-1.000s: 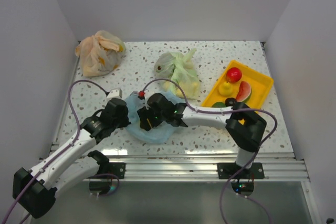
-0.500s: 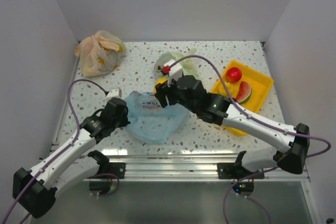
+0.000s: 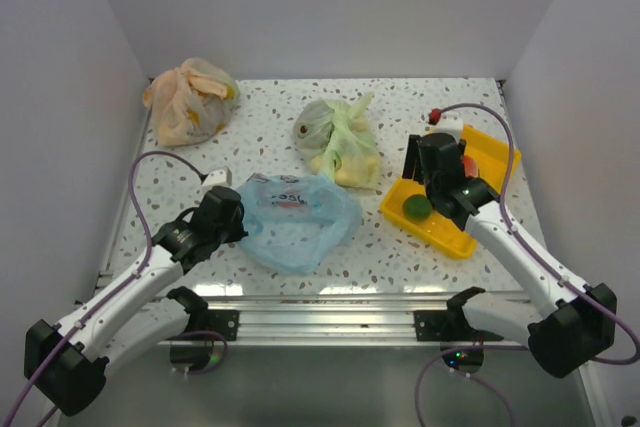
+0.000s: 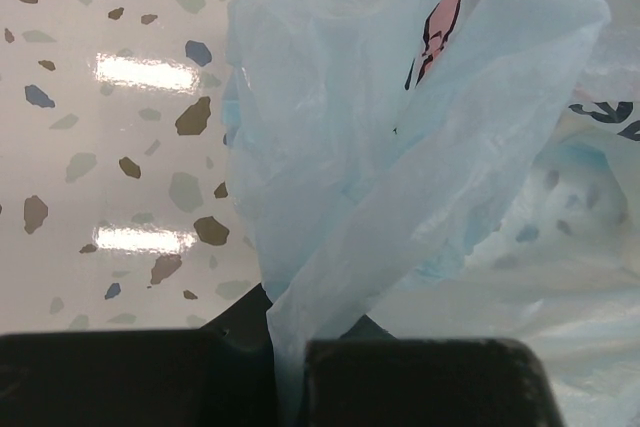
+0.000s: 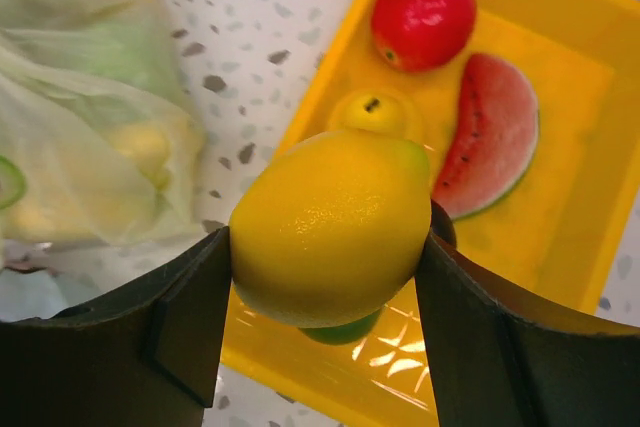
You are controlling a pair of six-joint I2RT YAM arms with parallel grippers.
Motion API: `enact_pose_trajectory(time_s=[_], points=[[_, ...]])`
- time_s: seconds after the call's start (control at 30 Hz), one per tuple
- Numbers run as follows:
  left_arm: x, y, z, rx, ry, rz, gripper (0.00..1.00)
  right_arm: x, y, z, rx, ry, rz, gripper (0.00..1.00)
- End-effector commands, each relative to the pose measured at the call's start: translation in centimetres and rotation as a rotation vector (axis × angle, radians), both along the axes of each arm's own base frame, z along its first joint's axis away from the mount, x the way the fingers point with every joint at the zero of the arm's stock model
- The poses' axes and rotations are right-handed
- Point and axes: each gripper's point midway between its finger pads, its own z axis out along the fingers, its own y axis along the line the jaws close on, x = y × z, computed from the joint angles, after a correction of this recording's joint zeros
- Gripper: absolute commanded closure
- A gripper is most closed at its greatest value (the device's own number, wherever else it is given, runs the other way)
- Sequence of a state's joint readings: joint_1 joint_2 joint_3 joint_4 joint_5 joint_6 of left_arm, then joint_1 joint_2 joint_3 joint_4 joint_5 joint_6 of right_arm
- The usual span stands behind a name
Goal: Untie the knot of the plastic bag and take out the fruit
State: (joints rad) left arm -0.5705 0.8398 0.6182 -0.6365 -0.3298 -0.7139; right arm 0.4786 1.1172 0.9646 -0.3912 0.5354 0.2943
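Left claw (image 4: 290, 379) pinched shut on fold of plastic bag (image 3: 300, 222), likely anchoring it to surface (image 3: 400, 97). Bag lay slack between arms, mouth apparently loose. Right claw (image 5: 325, 292) clamped on lemon (image 5: 325, 222) above yellow tray (image 5: 585, 127), poised for drop beside 1 apple (image 5: 424, 14) and 1 watermelon slice (image 5: 490, 137).

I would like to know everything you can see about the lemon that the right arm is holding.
The lemon looks like a toy fruit, bright yellow, with a finely dimpled, slightly glossy skin and a faint green tint at one end. It seems whole and hard, like plastic. The right gripper holds it in the air, its two black fingers pressing on opposite sides. It hangs over the edge of the yellow tray, partly hiding a green fruit below it. Nothing else touches it.
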Motion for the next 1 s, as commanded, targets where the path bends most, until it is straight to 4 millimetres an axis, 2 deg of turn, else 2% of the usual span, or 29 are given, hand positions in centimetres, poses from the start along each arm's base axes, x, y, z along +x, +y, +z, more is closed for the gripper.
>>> enact_pose_trajectory(time_s=[0.0,0.07,0.1,0.13,0.17,0.23,0.27,0.3,0.37,0.43,0.47,0.57,0.7,0.73,0.8,0.87,0.97], points=[[0.8,-0.1,1.7,-0.007,-0.049,0.002,1.0,-1.8,-3.9,-3.6,0.077,0.076,-0.189,0.79],[0.7,-0.1,1.6,-0.007,-0.047,0.001,1.0,-2.4,-5.7,-5.3,0.157,0.106,-0.262,0.73],[0.8,-0.1,1.7,-0.007,-0.049,0.002,1.0,-3.1,-6.3,-7.0,0.171,0.137,-0.289,0.68],[0.8,0.0,1.7,-0.007,-0.051,0.004,1.0,-3.3,-7.5,-7.8,0.197,0.146,-0.33,0.67],[0.8,-0.1,1.7,-0.008,-0.05,0.002,1.0,-3.5,-7.6,-8.4,0.235,0.158,-0.34,0.66],[0.8,-0.1,1.7,-0.009,-0.053,0.002,1.0,-3.9,-8.7,-9.9,0.256,0.179,-0.38,0.58],[0.7,0.0,1.8,-0.007,-0.052,0.002,1.0,-4.1,-8.7,-10.5,0.267,0.196,-0.386,0.52],[0.7,0.0,1.8,-0.008,-0.053,0.003,1.0,-4.2,-8.8,-10.8,0.273,0.205,-0.39,0.37],[0.7,0.0,2.0,-0.009,-0.058,0.005,1.0,-4.1,-9.1,-10.9,0.284,0.216,-0.404,0.22],[0.8,0.1,2.2,-0.01,-0.065,0.007,1.0,-4.1,-8.9,-10.7,0.3,0.225,-0.399,0.01],[0.8,0.1,2.2,-0.01,-0.064,0.007,1.0,-4.1,-8.8,-10.5,0.307,0.225,-0.398,0.01],[0.8,0.1,2.6,-0.009,-0.071,0.006,1.0,-3.7,-8.4,-8.4,0.327,0.191,-0.374,0.01],[0.9,0.4,3.3,0.0,-0.085,0.01,1.0,-4.3,-8.3,-5.5,0.34,0.144,-0.349,0.01],[1.0,0.6,3.4,0.011,-0.092,0.019,1.0,-4.5,-8.3,-4.3,0.349,0.111,-0.337,0.01],[1.1,1.2,4.0,0.031,-0.098,0.045,1.0,-4.9,-8.2,-2.2,0.356,0.069,-0.317,0.01],[1.3,2.6,4.5,0.088,-0.104,0.097,1.0,-5.4,-7.9,0.0,0.375,0.007,-0.279,0.01],[1.9,4.2,6.1,0.157,-0.131,0.168,1.0,-6.2,-7.7,3.7,0.39,-0.089,-0.233,0.01]])
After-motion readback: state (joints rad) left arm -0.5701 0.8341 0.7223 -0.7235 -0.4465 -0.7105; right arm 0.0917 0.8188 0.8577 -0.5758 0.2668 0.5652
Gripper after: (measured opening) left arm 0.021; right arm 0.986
